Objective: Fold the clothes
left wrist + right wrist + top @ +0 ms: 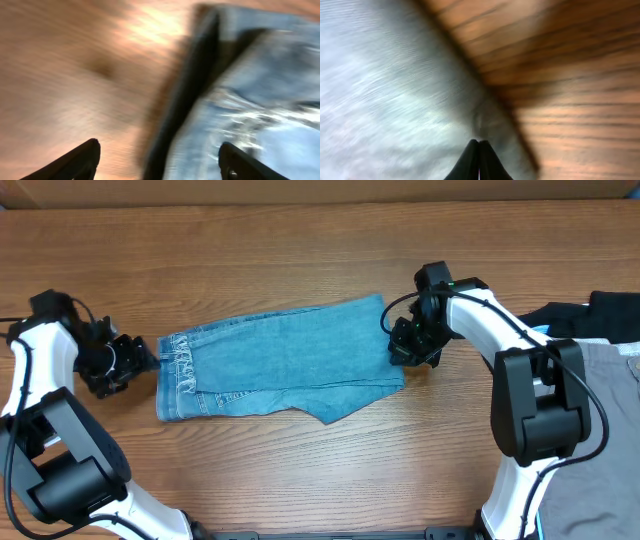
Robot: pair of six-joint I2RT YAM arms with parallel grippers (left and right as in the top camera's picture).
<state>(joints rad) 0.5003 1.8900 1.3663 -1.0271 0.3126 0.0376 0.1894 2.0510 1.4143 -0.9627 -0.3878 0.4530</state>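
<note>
Folding looks partly done, by our reading: the jeans [275, 360] lie flat at the middle of the table [300, 490], long way running left to right, and seem to be laid leg on leg. The frayed hems [180, 370] are at the end nearer the left edge, and the broader end points toward the right edge.

Our left gripper [138, 360] sits just beside the frayed hems with its fingers [82, 160] spread wide and nothing between them. Its wrist view is smeared, yet it shows the denim edge ahead and bare wood under the gap.

Our right gripper [408, 348] is at the broad end, tips pressed together over the cloth close to its edge. Whether any cloth is pinched between them we cannot tell.

We judge the step in hand to be the start of the next fold, shortening the length. That calls for the left gripper to come down over the hems, close through both layers, then lift and carry them across toward the broad end while that end is kept from sliding. The loose threads make a poor hold, so we would bite further in.

Grey cloth [600, 400] and a black garment [600, 310] lie by the right edge, well apart from the work.
</note>
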